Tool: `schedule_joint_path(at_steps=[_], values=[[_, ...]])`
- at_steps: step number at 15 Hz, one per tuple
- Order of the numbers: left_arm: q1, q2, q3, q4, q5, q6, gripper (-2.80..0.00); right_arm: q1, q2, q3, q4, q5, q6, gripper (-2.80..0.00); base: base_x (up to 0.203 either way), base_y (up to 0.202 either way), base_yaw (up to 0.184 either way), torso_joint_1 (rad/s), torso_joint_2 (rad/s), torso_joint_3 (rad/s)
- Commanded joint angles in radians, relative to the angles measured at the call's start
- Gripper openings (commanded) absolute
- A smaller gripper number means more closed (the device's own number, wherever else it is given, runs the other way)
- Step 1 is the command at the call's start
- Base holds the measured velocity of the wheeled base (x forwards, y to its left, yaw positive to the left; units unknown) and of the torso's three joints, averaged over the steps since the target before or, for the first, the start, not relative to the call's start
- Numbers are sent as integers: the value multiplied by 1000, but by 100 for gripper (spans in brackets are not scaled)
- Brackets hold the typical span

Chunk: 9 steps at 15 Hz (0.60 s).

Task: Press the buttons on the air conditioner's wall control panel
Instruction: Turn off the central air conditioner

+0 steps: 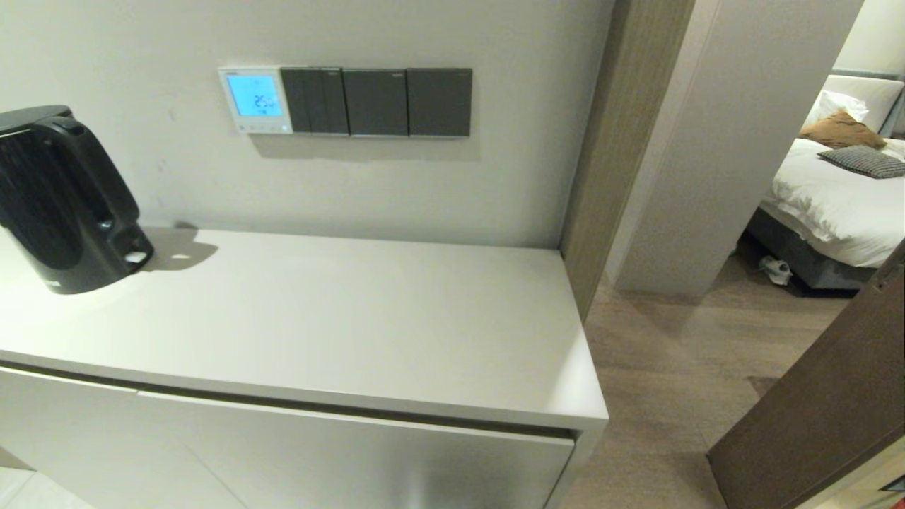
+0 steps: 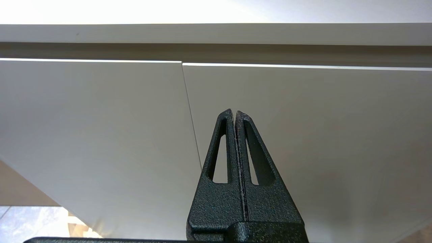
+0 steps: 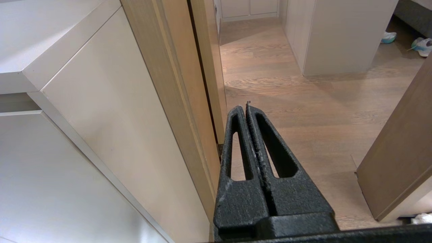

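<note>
The air conditioner's wall control panel (image 1: 254, 100) is a small white square on the wall above the counter, its screen lit light blue with digits. The buttons (image 1: 258, 128) run as a pale row along its bottom edge. Neither gripper shows in the head view. My left gripper (image 2: 234, 112) is shut and empty, low in front of the white cabinet doors. My right gripper (image 3: 243, 106) is shut and empty, low beside the cabinet's end panel, over the wood floor. The panel is out of view in both wrist views.
Three dark grey switch plates (image 1: 376, 102) sit right of the panel. A black kettle (image 1: 60, 201) stands on the white counter (image 1: 318, 318) at left. A wooden door frame (image 1: 622, 141) bounds the counter's right end. A brown door (image 1: 834, 403) stands open at right.
</note>
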Motion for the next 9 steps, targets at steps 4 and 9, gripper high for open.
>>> schedule_joint_path(at_steps=[4,9], values=[[0,2,-44,-17,-2,17,-280,0,1,2,0,0,0,-280,0,0,0,0,0,0],[0,111,-244,24,-80,35,-280,0,1,2,0,0,0,-280,0,0,0,0,0,0]])
